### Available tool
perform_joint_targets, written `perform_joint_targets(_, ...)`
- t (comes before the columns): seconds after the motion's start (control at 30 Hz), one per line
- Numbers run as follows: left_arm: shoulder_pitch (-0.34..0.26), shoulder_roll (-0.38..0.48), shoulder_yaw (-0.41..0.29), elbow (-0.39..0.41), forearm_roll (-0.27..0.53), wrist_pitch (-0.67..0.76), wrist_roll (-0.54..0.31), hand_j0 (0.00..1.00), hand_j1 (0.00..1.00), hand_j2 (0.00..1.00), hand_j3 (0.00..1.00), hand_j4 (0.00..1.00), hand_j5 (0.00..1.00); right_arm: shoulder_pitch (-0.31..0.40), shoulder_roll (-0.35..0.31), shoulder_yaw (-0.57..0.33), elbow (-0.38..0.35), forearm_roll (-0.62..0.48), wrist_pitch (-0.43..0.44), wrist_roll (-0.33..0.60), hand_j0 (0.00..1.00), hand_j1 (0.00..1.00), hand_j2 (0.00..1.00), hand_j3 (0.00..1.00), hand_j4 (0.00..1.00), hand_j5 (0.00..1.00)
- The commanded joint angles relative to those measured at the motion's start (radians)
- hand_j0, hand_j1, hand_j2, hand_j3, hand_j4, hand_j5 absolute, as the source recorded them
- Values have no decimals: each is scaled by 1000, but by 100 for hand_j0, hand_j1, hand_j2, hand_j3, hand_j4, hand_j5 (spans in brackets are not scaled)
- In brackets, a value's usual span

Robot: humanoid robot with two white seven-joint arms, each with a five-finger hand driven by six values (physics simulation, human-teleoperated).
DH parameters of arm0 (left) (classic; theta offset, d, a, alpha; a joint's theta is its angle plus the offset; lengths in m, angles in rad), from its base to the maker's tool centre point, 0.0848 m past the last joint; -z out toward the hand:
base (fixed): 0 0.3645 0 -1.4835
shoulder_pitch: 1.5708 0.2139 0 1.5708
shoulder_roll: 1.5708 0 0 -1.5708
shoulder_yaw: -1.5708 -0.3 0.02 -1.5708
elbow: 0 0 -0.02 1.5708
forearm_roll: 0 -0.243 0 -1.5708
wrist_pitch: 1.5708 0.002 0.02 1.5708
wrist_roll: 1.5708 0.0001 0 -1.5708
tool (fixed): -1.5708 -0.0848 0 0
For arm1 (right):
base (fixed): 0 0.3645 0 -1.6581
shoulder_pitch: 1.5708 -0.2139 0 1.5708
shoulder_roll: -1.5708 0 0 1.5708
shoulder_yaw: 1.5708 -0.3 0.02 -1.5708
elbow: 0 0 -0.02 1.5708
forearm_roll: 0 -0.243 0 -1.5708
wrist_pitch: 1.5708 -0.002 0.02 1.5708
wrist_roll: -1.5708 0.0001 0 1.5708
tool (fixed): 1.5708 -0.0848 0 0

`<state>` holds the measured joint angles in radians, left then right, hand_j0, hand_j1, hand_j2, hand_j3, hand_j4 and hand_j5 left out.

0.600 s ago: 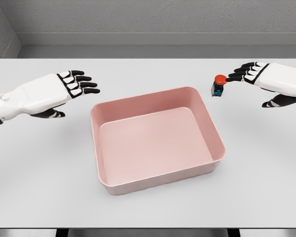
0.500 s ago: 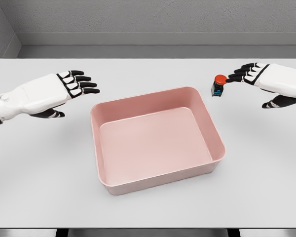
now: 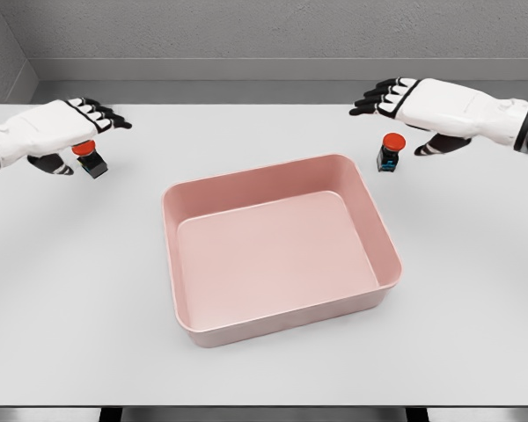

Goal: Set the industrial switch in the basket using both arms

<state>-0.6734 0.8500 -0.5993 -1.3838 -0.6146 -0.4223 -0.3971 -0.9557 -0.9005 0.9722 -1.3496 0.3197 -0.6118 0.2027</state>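
The left hand hovers over one industrial switch at the table's left side — fingers extended past it, thumb hooked below, closed on nothing, likely lining up a grasp. The switch's red cap sits tucked under the palm, so contact cannot be ruled out. The pink basket lies between the hands. The right hand floats with relaxed fingers reaching beyond a second switch, which stands free on the table just beneath them — its dark base too small to make out.
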Motion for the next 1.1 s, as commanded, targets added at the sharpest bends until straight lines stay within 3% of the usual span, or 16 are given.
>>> perform_joint_targets(0.0, 0, -28, -7, 12, -40, 54, -49, 100, 100, 100, 100, 100, 100, 0, 41, 8, 59, 10, 1, 3, 100, 100, 100, 100, 100, 100)
perform_joint_targets(0.17, -12, -55, -5, 43, -59, 54, -54, 100, 100, 100, 100, 100, 100, -3, 87, 2, 173, 73, 1, -6, 100, 100, 100, 100, 100, 100)
perform_joint_targets(0.37, -23, -86, -5, 89, -120, 54, -54, 100, 100, 100, 100, 100, 100, -11, 115, 5, 204, 85, 1, -8, 100, 100, 100, 100, 100, 100)
perform_joint_targets(0.47, -55, -129, -7, 190, -168, 54, -52, 100, 100, 100, 100, 100, 100, -14, 135, 5, 216, 134, 1, -11, 100, 100, 100, 100, 100, 100)
perform_joint_targets(0.67, -64, -135, -7, 221, -171, 54, -52, 100, 100, 100, 100, 100, 100, -14, 163, 5, 268, 173, 1, -11, 100, 100, 100, 100, 100, 100)
perform_joint_targets(0.9, -83, -152, -39, 244, -171, 54, -54, 100, 100, 100, 100, 100, 100, -14, 172, 5, 320, 197, 1, -26, 100, 100, 100, 100, 100, 100)
perform_joint_targets(0.93, -110, -160, -79, 261, -171, 56, -54, 100, 100, 100, 100, 100, 100, -14, 175, 3, 320, 223, 1, -28, 100, 100, 100, 100, 100, 100)
perform_joint_targets(1.03, -129, -183, -96, 301, -172, 56, -54, 100, 100, 100, 100, 100, 100, -12, 186, 3, 325, 225, 1, -29, 100, 100, 100, 100, 100, 100)
perform_joint_targets(1.07, -159, -200, -123, 334, -172, 56, -54, 100, 100, 100, 100, 100, 100, -12, 193, 3, 325, 225, 1, -29, 100, 100, 100, 100, 100, 100)
